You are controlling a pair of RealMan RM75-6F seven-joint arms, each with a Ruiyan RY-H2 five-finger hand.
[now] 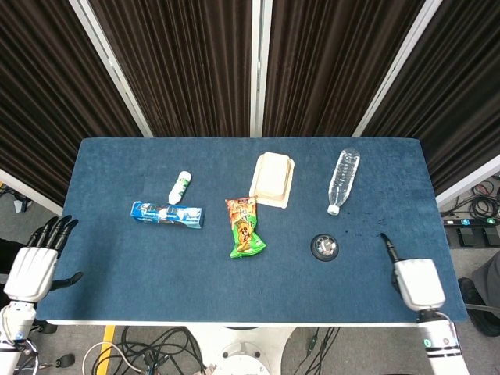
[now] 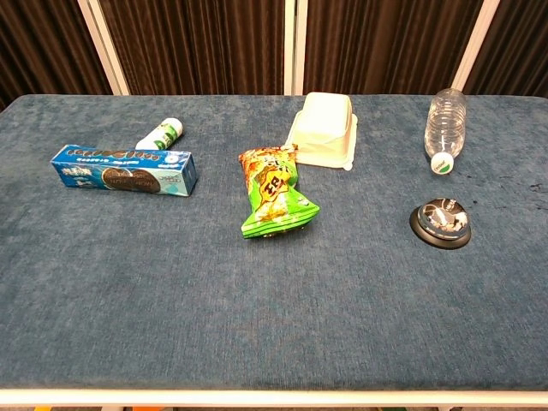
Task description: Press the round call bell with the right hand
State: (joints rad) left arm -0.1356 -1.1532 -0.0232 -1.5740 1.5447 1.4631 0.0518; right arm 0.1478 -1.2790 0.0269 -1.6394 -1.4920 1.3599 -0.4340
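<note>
The round call bell [image 1: 325, 248] [image 2: 440, 223], a black base with a shiny metal dome, sits on the blue table right of centre. My right hand [image 1: 416, 283] hovers over the table's front right corner, to the right of the bell and clear of it. One dark finger [image 1: 387, 244] points forward; the others are tucked out of sight. It holds nothing. My left hand [image 1: 31, 266] hangs off the table's front left edge with fingers spread and empty. Neither hand shows in the chest view.
A clear plastic bottle [image 1: 342, 180] lies behind the bell. A white lidded box [image 1: 273, 178], a green and orange snack bag [image 1: 245, 227], a blue biscuit box [image 1: 167, 213] and a small white bottle [image 1: 180, 187] lie across the middle and left of the table [image 1: 117, 281].
</note>
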